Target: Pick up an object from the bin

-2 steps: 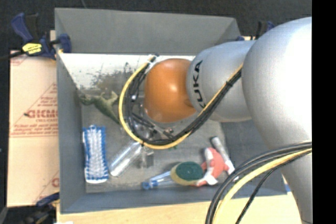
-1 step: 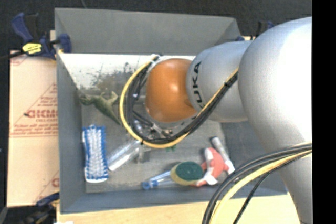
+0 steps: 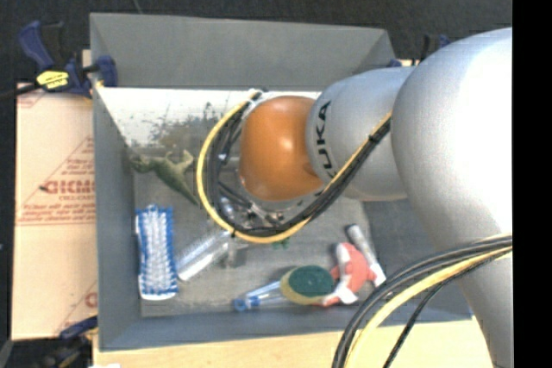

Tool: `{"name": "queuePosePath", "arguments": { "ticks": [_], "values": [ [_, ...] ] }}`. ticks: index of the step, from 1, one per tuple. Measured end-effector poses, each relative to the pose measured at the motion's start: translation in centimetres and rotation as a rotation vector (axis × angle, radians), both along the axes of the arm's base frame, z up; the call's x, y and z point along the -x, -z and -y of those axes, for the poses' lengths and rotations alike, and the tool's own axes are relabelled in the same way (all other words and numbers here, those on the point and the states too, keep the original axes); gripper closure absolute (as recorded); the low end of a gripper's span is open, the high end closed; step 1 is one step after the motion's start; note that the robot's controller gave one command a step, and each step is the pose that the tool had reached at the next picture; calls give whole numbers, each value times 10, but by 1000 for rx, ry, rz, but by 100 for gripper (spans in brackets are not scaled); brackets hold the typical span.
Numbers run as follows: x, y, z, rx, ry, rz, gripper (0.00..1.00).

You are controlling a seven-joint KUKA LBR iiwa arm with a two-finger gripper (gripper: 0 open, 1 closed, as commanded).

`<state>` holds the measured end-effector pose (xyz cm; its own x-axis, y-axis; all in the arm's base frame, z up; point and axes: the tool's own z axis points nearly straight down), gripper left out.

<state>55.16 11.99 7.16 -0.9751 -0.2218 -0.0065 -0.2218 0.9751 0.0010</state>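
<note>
My gripper (image 3: 233, 230) is low in the middle of the bin, mostly hidden under the arm's orange cover. Just below and left of it lies a clear plastic tube (image 3: 198, 255), tilted, with its upper end reaching the gripper; whether it is gripped is hidden. A green toy dinosaur (image 3: 169, 167) lies to the upper left of the gripper. A blue and white brush (image 3: 155, 252) lies lengthwise by the left wall.
Along the front wall lies a scrubber with a round green head and a blue handle (image 3: 297, 284). A red and white thing (image 3: 357, 268) sits to its right. The arm covers the bin's right half.
</note>
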Motion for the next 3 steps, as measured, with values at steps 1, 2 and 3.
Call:
{"name": "queuePosePath", "arguments": {
  "ticks": [1,2,3],
  "values": [
    [1,-11,1,1,1,-2,100],
    [0,-27,1,0,3,0,100],
    [1,-59,2,2,4,-4,100]
  ]
}}
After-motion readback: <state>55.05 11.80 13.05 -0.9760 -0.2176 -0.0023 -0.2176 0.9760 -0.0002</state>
